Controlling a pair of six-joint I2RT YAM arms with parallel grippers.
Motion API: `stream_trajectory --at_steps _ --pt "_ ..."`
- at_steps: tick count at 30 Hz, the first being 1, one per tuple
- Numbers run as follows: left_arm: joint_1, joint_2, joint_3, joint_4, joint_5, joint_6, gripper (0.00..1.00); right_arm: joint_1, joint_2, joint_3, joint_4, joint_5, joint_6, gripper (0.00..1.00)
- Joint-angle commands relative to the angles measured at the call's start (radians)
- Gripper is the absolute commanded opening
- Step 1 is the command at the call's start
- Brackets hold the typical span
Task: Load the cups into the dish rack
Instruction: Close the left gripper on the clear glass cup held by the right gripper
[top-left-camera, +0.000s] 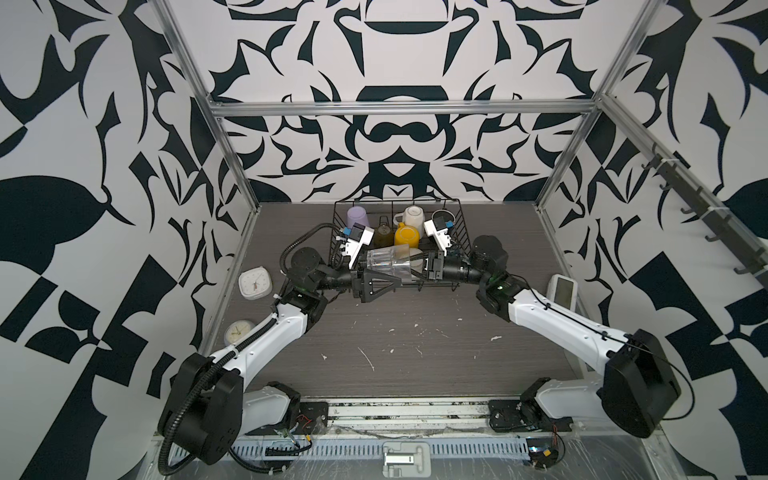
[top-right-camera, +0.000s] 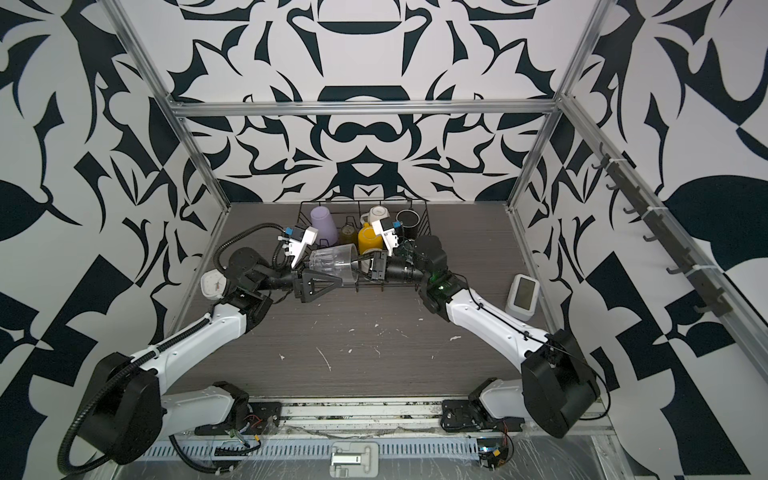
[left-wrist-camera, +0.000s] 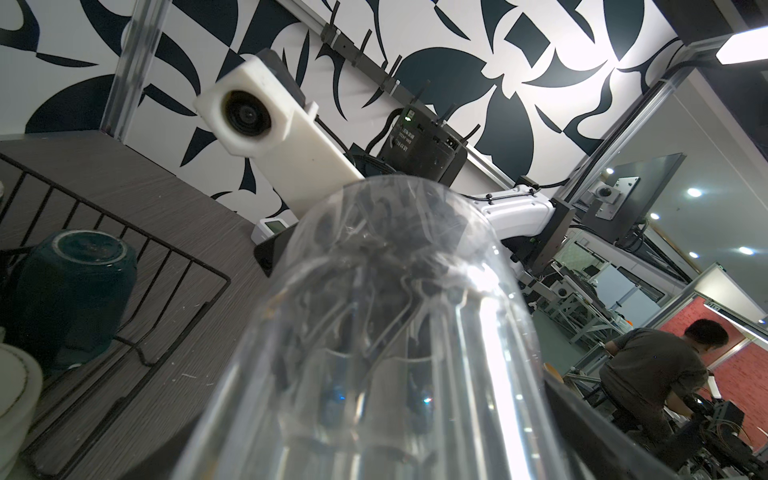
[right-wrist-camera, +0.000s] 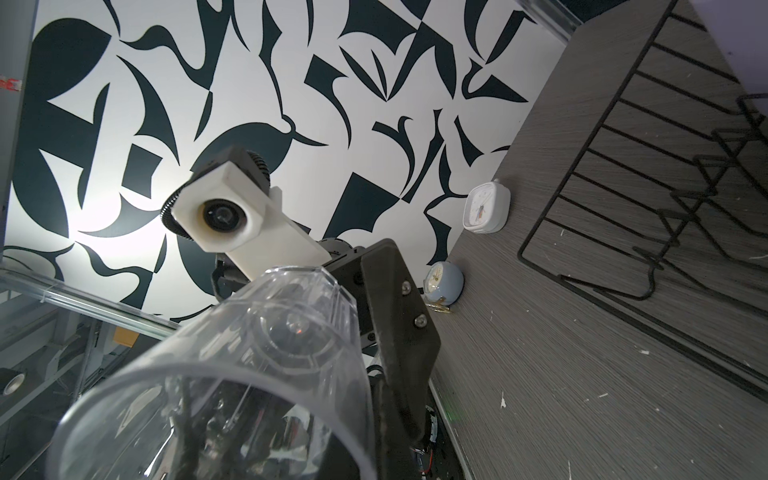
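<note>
Grey wood-grain surface (top-left-camera: 415, 365), flecked with white marks. Square white clock (top-left-camera: 255, 282) near its left edge. Round pale clock (top-left-camera: 240, 332) further forward, apart from it. White device with grey screen (top-left-camera: 564, 291) at right edge. Black hook rail (top-left-camera: 706, 216) on right wall. Walls (top-left-camera: 395, 137) patterned black on white. Person (left-wrist-camera: 660, 374) in dark shirt, back turned, outside the enclosure.

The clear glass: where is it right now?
In both top views the clear glass hangs sideways between the left gripper and right gripper, over the near edge of the dish rack, in front of the yellow mug.
</note>
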Motion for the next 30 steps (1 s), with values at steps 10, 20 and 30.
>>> stream_trajectory --at_steps 10,20,30 --pt "-0.005 -0.003 0.019 0.138 -0.020 -0.020 1.00 0.012 -0.003 -0.009 0.045 -0.010 0.012 0.00" --pt "-0.002 -0.036 0.034 -0.072 -0.112 0.122 0.97 0.015 -0.033 -0.005 -0.004 0.002 -0.017 0.00" --pt "-0.002 -0.019 0.022 -0.030 -0.046 0.105 0.95 0.017 -0.019 0.002 0.004 0.018 -0.011 0.00"
